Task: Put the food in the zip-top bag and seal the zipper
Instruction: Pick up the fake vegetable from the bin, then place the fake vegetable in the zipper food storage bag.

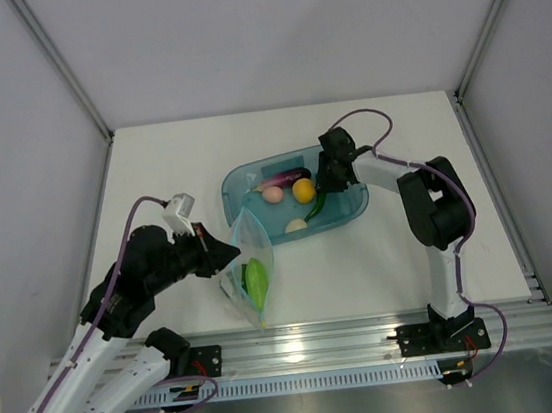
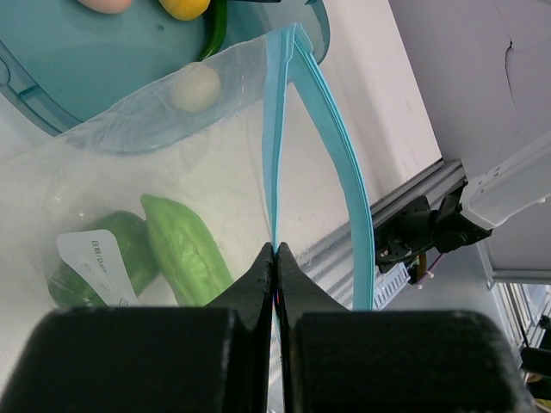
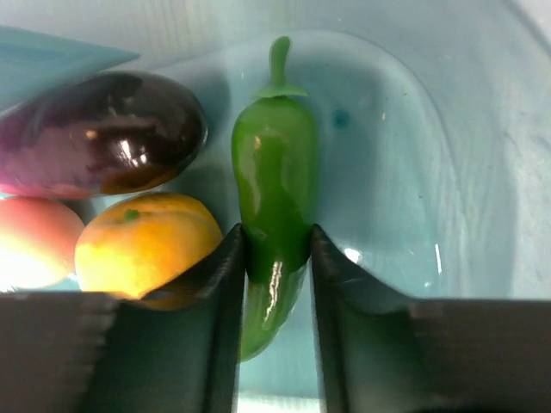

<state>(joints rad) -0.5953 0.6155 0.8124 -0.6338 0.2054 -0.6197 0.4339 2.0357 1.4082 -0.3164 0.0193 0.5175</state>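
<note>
The zip-top bag point(image 1: 245, 261) lies left of the desk's middle, near the front edge. Its upper end overlaps the near-left corner of the teal tray point(image 1: 352, 209). The left gripper point(image 2: 275, 252) reaches in from the left with its jaws pressed together on one strip of the zipper point(image 2: 277, 163). The other strip bows away, so the mouth gapes. A bright green chunk point(image 2: 185, 249) lies inside the bag beside a white label point(image 2: 99, 262).

In the tray at the desk's middle sit the pink ball point(image 1: 273, 195), the purple eggplant point(image 3: 103, 133), the cream egg point(image 1: 296, 226) and the orange-yellow ball point(image 3: 142, 245). The right gripper point(image 3: 275, 245) comes from the right edge, its fingers pinching the dark green long vegetable point(image 3: 274, 172), which lies just beside the orange-yellow ball.
</note>
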